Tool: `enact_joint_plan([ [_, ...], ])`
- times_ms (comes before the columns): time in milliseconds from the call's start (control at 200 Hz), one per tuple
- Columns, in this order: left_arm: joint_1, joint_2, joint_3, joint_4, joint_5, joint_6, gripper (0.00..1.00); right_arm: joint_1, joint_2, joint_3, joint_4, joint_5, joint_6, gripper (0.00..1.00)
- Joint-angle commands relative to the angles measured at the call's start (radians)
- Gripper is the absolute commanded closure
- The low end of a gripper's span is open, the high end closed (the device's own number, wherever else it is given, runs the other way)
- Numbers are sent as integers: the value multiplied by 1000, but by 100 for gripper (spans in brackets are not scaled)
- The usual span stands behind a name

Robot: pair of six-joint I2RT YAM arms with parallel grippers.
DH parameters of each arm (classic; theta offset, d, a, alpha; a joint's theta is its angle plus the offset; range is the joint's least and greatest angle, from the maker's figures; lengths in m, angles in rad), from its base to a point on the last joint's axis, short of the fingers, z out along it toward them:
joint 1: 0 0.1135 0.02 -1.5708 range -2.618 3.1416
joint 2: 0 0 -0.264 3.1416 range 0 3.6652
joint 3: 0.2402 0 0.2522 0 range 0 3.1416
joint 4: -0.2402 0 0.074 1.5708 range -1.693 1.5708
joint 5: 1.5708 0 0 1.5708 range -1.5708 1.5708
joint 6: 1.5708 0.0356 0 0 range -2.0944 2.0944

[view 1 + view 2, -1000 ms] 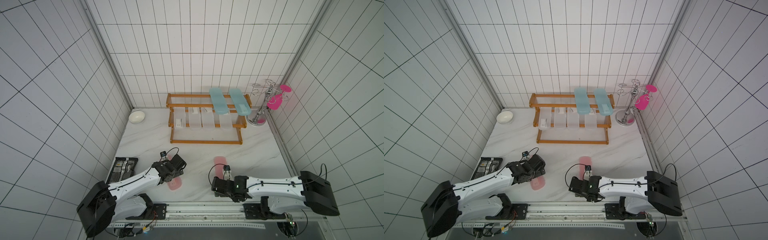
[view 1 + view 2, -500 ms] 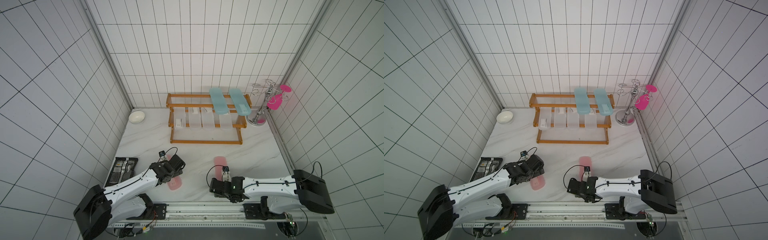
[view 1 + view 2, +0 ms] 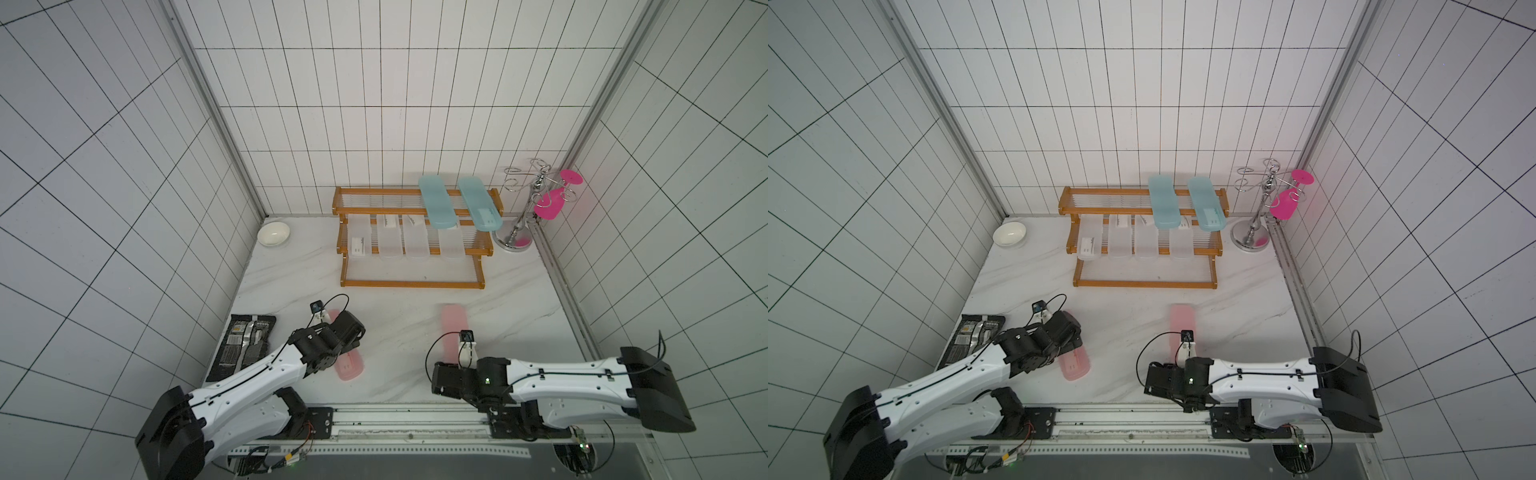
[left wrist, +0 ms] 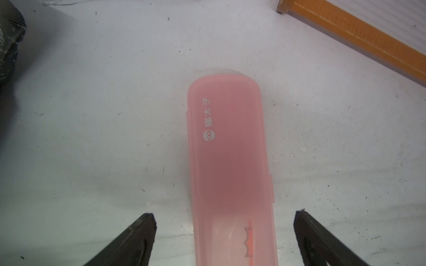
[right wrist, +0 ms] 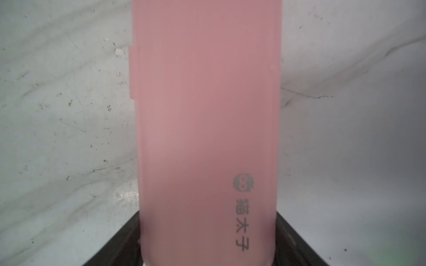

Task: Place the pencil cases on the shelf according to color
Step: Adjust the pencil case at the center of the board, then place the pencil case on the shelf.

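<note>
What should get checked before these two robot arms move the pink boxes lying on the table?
1. Left gripper astride the left pink translucent plastic pencil case, jaws open with a gap on each side: ok.
2. Right gripper on the right pink translucent plastic pencil case, fingers against both long sides: ok.
3. Right grip firm enough to lift: cannot tell.
4. Bottom tier of the orange-brown wooden shelf free for pink: ok.
5. Two teal-blue plastic cases on the top tier, four frosted clear cases on the middle: ok.
</note>
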State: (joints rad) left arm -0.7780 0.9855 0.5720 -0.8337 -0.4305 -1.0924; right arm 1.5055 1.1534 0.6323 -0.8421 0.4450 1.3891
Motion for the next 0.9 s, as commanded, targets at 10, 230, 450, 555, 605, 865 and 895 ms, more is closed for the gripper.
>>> enact_joint_plan([
  [10, -4, -36, 16, -10, -42, -1, 2, -5, -95, 46, -117, 111, -16, 41],
  [230, -4, -59, 32, -13, -53, 20, 2, -141, -258, 61, -80, 70, -247, 40],
  [450, -4, -54, 21, -15, -45, 10, 2, -328, -292, 78, -16, -29, -454, 40],
  [555, -5, -50, 17, -3, -41, 19, 2, -407, -279, 78, 12, -64, -517, 40],
  [605, -4, -44, 24, -7, -39, 26, 2, -445, -270, 71, 39, -92, -540, 40],
  [865, -3, -12, 26, 10, -44, 35, 2, -608, -143, 70, 205, -186, -671, 41],
  [895, -4, -8, 28, 13, -43, 35, 2, -620, -125, 71, 228, -188, -683, 40],
])
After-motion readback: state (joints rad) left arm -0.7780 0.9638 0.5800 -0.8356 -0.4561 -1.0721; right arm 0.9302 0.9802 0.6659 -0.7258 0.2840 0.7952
